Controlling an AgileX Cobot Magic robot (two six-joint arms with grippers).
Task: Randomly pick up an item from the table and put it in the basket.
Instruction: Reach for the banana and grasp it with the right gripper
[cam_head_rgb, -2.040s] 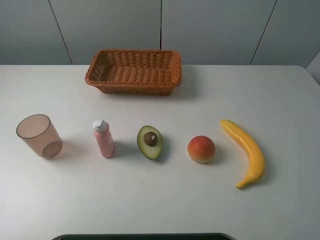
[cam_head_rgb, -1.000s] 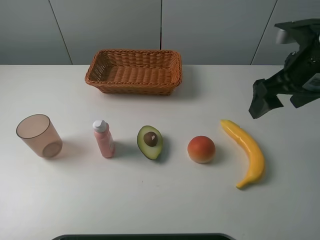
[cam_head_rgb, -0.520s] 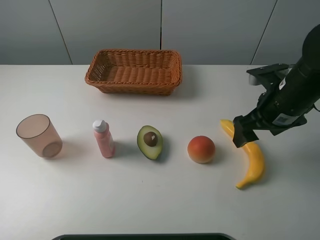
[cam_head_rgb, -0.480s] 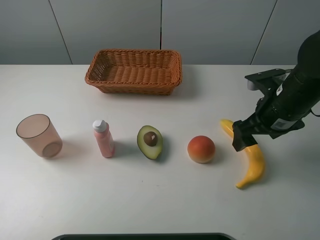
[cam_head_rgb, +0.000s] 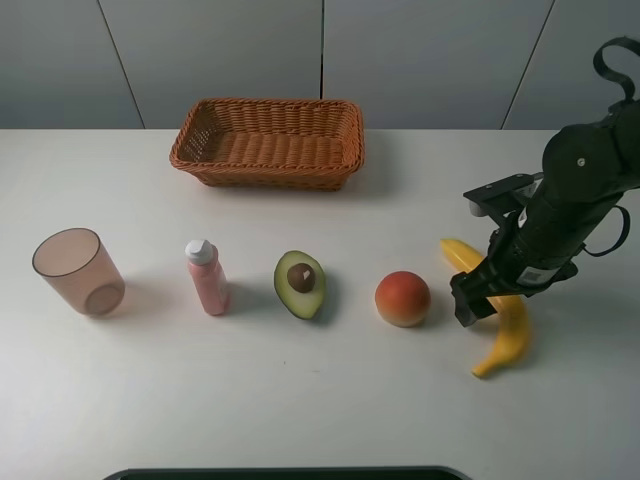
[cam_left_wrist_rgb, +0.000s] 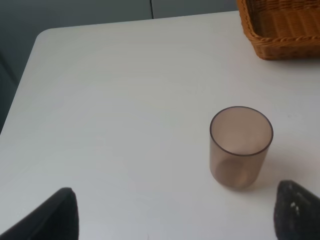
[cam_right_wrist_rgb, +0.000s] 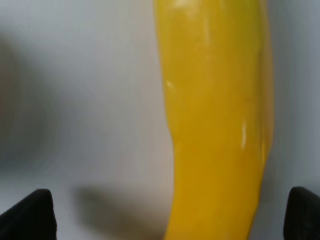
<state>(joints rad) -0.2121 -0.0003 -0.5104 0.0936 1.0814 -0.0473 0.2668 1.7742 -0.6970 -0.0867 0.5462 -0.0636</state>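
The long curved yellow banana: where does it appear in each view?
Exterior high: the long curved yellow banana lies at the right, partly under the right gripper.
Left wrist: not in it.
Right wrist: the banana fills the picture, between the open jaws.
Shared landmark: the flat white table.

A: Bright, even overhead light in the high view. The white counter (cam_head_rgb: 320, 400) glows, and every shadow falls soft and short to the right.

B: The right wrist view is very soft, though: the banana (cam_right_wrist_rgb: 215, 120) fills it, blurred, with pale glare streaks on its glossy skin.

A: The left wrist view looks sharper and evenly lit.
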